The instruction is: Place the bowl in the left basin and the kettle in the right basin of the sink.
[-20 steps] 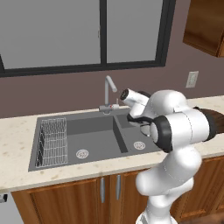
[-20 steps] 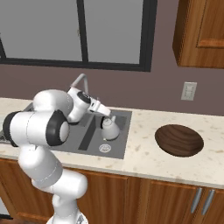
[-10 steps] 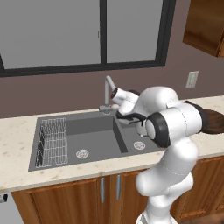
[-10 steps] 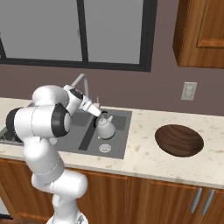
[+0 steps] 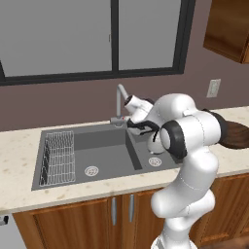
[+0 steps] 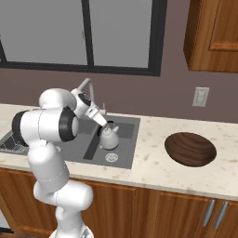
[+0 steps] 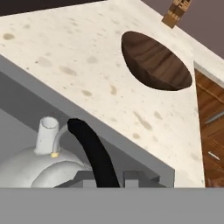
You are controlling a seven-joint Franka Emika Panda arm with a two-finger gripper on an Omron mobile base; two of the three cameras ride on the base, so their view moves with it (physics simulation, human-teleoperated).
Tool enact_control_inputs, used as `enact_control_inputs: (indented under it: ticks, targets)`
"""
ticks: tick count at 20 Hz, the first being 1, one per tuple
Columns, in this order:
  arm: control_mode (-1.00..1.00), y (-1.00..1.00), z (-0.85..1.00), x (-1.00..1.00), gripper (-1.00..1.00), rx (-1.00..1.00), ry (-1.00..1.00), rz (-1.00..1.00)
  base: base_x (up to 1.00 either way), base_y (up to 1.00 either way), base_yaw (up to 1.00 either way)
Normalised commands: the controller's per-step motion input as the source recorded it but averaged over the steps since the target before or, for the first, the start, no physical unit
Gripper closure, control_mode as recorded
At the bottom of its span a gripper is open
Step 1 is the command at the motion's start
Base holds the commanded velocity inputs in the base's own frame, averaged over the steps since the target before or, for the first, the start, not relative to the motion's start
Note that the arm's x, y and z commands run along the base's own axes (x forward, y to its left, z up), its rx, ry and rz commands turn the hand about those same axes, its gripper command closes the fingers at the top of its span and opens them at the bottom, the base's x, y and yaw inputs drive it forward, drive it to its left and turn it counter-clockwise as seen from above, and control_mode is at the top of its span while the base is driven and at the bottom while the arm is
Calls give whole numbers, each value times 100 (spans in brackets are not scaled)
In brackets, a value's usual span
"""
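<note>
The small white kettle (image 6: 109,138) sits low in the smaller right basin (image 6: 122,154) of the dark-grey sink (image 5: 78,136). My gripper (image 6: 107,124) is shut on its dark arched handle (image 7: 92,151), and both fingertips (image 7: 135,176) flank that handle in the hand view. Whether the kettle (image 7: 37,165) touches the basin floor I cannot tell. In the left base view my arm covers most of the kettle. The wide dark-brown bowl (image 6: 190,148) rests on the counter to the right of the sink, also seen as bowl (image 7: 155,61) and bowl (image 5: 237,137). The left basin (image 5: 104,154) holds no bowl.
A wire rack (image 5: 58,158) fills the left end of the wider basin. The curved silver faucet (image 5: 119,99) rises at the sink's back edge, close to my wrist. A speckled counter (image 6: 153,162) lies between sink and bowl. Cabinets hang above right.
My arm has moved its elbow only a little and the wrist has shifted slightly left. The kettle has drifted a little left and lower in the right basin, still gripped.
</note>
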Motion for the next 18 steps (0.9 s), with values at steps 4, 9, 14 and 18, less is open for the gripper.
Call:
enact_control_inputs:
  ticks: [4, 9, 14, 18]
  targets:
    - [-100, 0, -22, 4, 100, 13, 0, 0, 0, 0, 0]
    - [-100, 0, -55, 6, 100, 9, 0, 0, 0, 0, 0]
    - [-100, 0, -50, 11, 100, 1, 0, 0, 0, 0, 0]
    - [-100, 0, -44, 13, 100, 0, 0, 0, 0, 0, 0]
